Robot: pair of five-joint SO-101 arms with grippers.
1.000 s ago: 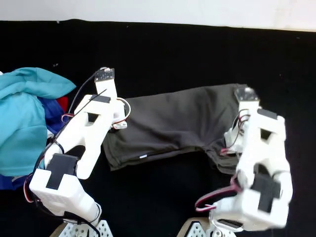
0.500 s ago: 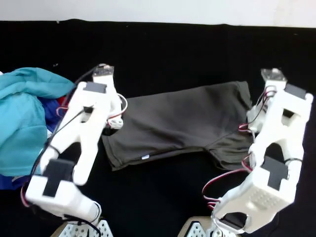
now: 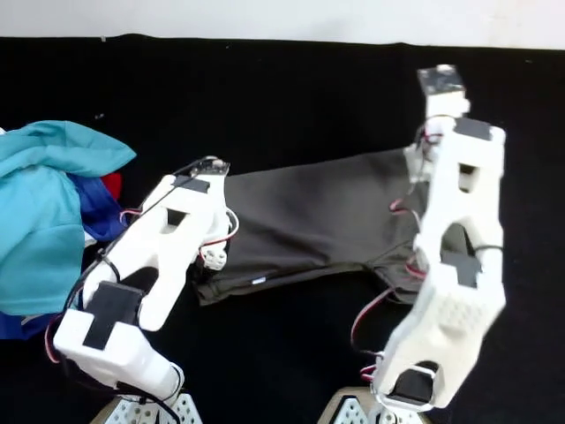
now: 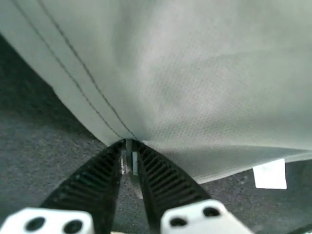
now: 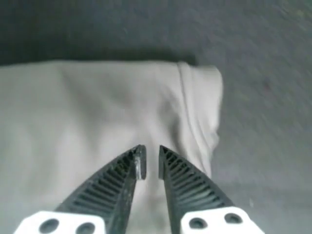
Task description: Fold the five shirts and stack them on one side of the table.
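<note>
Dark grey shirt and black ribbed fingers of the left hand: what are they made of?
The dark grey shirt: soft matte knit, perhaps cotton; fine dotted weave, stitched hem. The black ribbed fingers: probably hard matte plastic; evenly moulded ridges.

The right gripper (image 5: 152,157) is poised over a grey shirt (image 5: 73,107), its two black ribbed fingers (image 5: 119,178) parted by a narrow gap with nothing between them. The shirt's stitched edge (image 5: 200,97) lies just beyond the fingertips, bordered by the dark table (image 5: 265,73).
</note>
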